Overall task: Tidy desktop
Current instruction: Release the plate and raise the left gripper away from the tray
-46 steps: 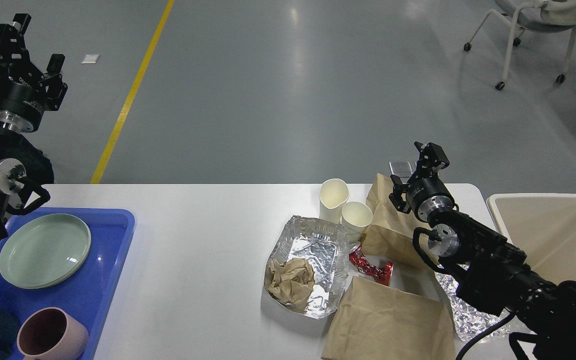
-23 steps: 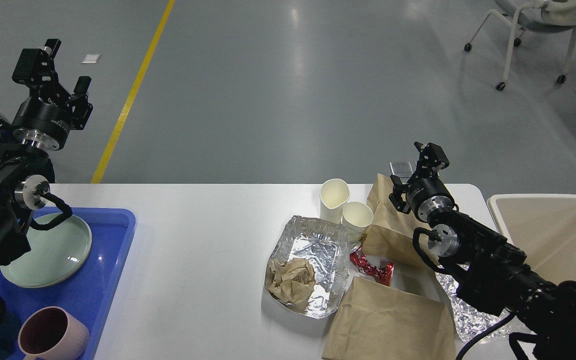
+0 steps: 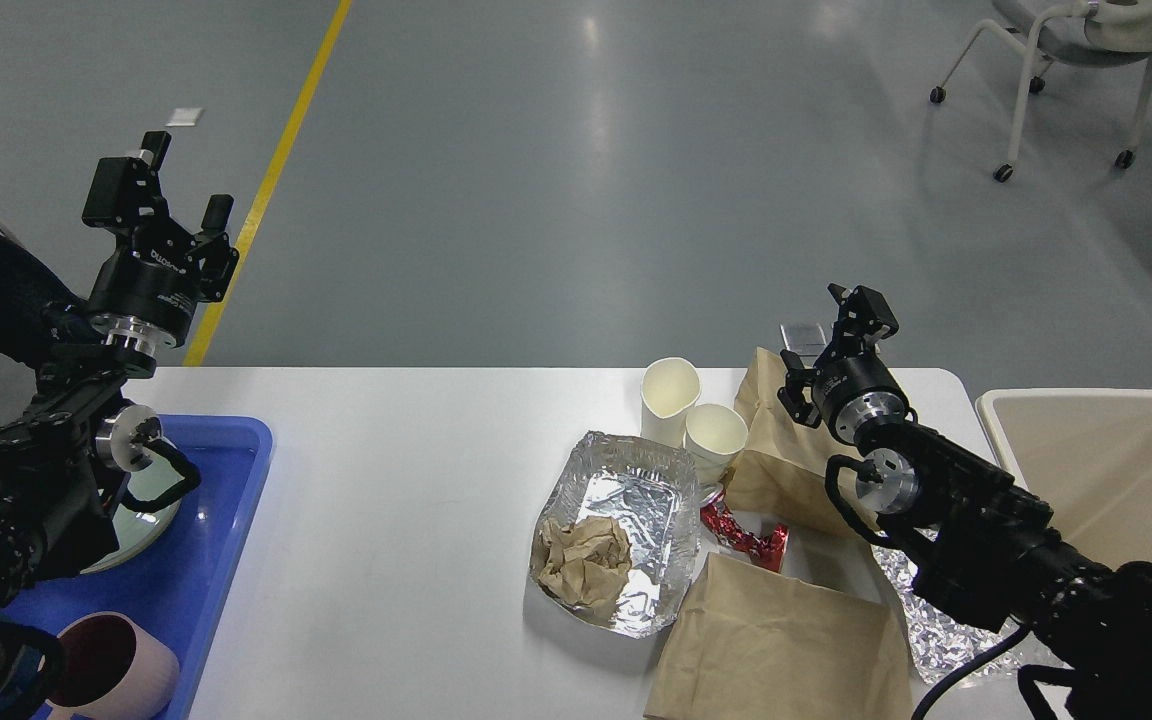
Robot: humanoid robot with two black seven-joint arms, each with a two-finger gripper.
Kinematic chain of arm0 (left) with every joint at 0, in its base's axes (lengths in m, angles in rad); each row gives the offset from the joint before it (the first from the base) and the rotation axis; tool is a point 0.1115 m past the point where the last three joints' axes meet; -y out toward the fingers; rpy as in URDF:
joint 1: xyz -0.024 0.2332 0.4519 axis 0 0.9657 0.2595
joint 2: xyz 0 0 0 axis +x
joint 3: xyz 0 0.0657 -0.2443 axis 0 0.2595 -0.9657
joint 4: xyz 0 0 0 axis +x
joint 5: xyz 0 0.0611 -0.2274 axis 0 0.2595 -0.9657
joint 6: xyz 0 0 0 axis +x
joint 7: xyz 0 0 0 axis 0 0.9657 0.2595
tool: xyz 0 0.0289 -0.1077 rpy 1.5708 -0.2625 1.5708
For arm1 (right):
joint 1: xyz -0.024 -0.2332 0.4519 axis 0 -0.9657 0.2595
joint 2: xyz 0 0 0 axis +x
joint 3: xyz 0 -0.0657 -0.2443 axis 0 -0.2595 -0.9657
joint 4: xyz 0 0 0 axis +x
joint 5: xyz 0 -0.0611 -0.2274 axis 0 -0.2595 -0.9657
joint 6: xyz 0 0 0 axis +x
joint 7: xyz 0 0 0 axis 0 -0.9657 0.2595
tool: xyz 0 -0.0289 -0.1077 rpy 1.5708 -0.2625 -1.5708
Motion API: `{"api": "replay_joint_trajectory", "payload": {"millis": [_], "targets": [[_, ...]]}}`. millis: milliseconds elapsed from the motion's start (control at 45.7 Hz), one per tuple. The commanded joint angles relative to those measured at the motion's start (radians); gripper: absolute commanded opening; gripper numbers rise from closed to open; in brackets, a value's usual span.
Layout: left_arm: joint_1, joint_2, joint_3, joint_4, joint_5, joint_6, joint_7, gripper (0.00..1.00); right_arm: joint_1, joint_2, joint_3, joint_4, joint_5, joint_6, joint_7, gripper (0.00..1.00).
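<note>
Desktop [image 3: 406, 480] unchanged, left arm's fingers [image 3: 158, 190] shifted rightward, parted

We see the scene evenly and brightly lit from overhead, with soft pale glare streaks on the grey floor [image 3: 596, 150] beyond the desktop's [image 3: 416, 480] far edge. Near its right edge the foil tray [image 3: 626, 500] throws sharp glints, and shadows under objects are faint; everything stays in focus.

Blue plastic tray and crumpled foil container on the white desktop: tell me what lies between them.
Nothing. In the head view, only bare white desktop stretches between the blue plastic tray and the crumpled foil container.
</note>
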Motion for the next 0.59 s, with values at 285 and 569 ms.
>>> {"api": "replay_joint_trajectory", "payload": {"millis": [285,569], "targets": [[0.052,-0.064,-0.007,0.000,-0.007,0.001,-0.029,0.96,0.001,0.000,0.000,0.000,0.000,0.000,0.000,1.00],[0.084,-0.064,-0.014,0.000,-0.009,0.000,-0.055,0.96,0.001,0.000,0.000,0.000,0.000,0.000,0.000,1.00]]}}
